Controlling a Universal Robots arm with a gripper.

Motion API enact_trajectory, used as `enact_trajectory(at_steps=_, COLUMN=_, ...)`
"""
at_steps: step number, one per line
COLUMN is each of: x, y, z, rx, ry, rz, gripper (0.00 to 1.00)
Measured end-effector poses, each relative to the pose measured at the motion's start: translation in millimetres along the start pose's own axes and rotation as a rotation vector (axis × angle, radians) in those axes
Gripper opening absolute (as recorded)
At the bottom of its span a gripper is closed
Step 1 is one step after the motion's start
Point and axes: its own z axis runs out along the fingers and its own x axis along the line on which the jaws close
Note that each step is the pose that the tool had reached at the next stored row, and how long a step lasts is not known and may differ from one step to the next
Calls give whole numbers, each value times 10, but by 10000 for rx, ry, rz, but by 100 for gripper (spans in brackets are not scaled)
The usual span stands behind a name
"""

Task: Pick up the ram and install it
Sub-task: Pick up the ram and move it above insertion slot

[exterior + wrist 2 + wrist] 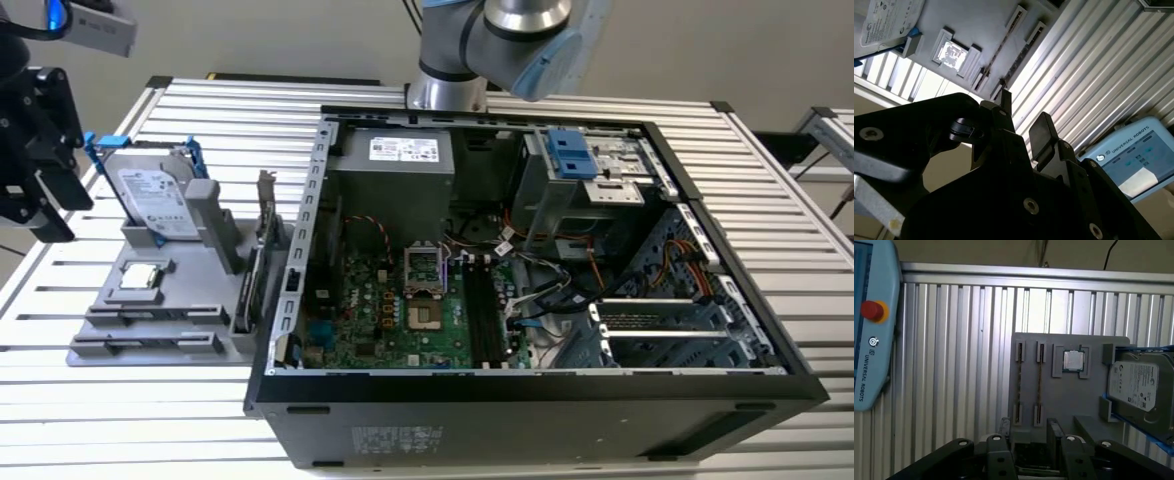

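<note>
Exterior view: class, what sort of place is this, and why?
Probably a robotics lab for computer assembly: open black desktop computer case, ribbed aluminium table, grey parts holder with silver hard drive.

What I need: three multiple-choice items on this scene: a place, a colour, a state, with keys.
1. The hard drive stands: A on the grey holder beside the computer case; B inside that case; C on the floor.
2. Its frame is: A red; B blue; C yellow.
3. The tool is: A shut on a card; B shut on the drive; C open, empty.
A, the drive stands upright on the holder; B, blue edges show; C, its fingers stand apart with nothing between.
</note>
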Motion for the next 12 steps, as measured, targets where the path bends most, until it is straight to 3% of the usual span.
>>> enact_trajectory(at_steps=12, x=-1, y=0, z=34, rx=0, ry=0, rz=0, gripper=100)
